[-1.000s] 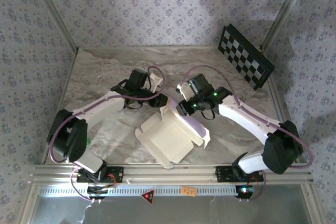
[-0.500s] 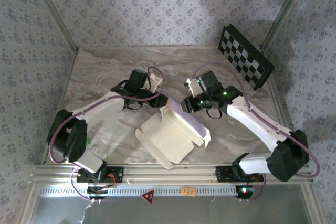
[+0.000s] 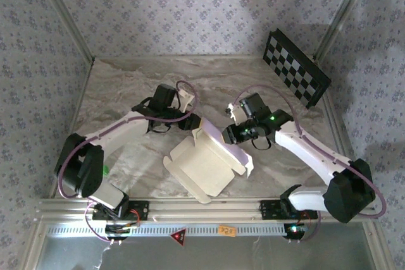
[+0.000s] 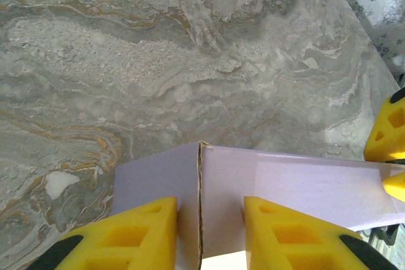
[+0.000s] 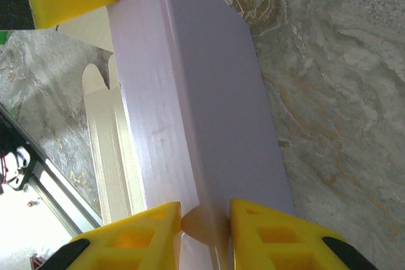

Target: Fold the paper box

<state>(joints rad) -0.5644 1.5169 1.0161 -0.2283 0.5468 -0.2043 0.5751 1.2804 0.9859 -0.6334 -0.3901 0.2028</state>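
The paper box (image 3: pixel 205 165), half folded with its cream inside upward, is seen just toward 6 o'clock of the middle of the marble table (image 3: pixel 126 86). One lilac wall is raised along its far side. At the box's 11 o'clock corner the left gripper (image 3: pixel 193 122) is set astride the corner crease. Whether its fingers (image 4: pixel 136 232) press the card cannot be told. At 2 o'clock the right gripper (image 3: pixel 233 135) is clamped on the wall's fold, with card touched by both fingers (image 5: pixel 269 238).
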